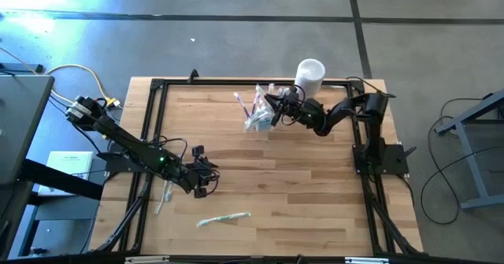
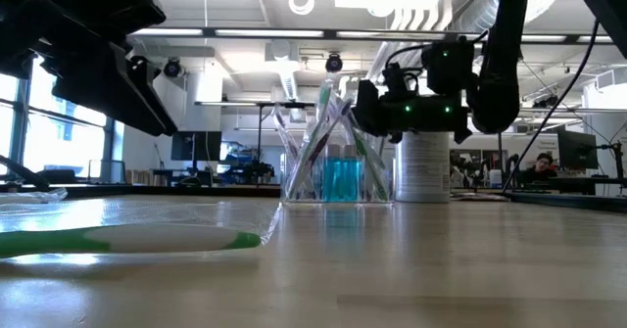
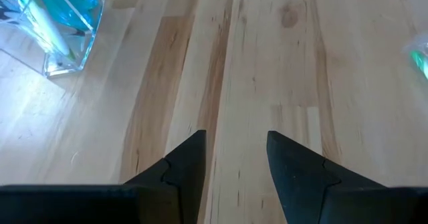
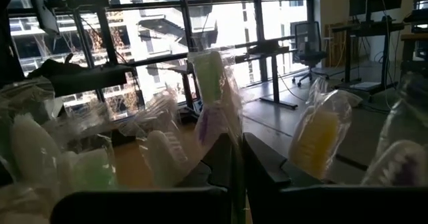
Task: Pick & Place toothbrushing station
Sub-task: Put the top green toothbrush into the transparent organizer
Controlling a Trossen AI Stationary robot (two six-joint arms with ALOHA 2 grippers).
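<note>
The right gripper (image 1: 277, 105), jaws pinched shut, sits among the wrapped toothbrushes (image 4: 212, 97) in the toothbrushing station (image 1: 258, 116), at about one o'clock on the table (image 1: 315, 193); whether it grips one, I cannot tell. Any lift should go straight up so the holder stays upright beside the white container (image 1: 309, 76). At eight o'clock the left gripper (image 1: 206, 177) hangs empty, jaws apart.

The station (image 1: 258, 116) is a small clear plastic holder, standing upright near the table's far edge, just beside a white container (image 1: 309, 76). Wrapped toothbrushes (image 2: 323, 132) lean out of its compartments (a blue block (image 2: 343, 179) shows inside).
</note>
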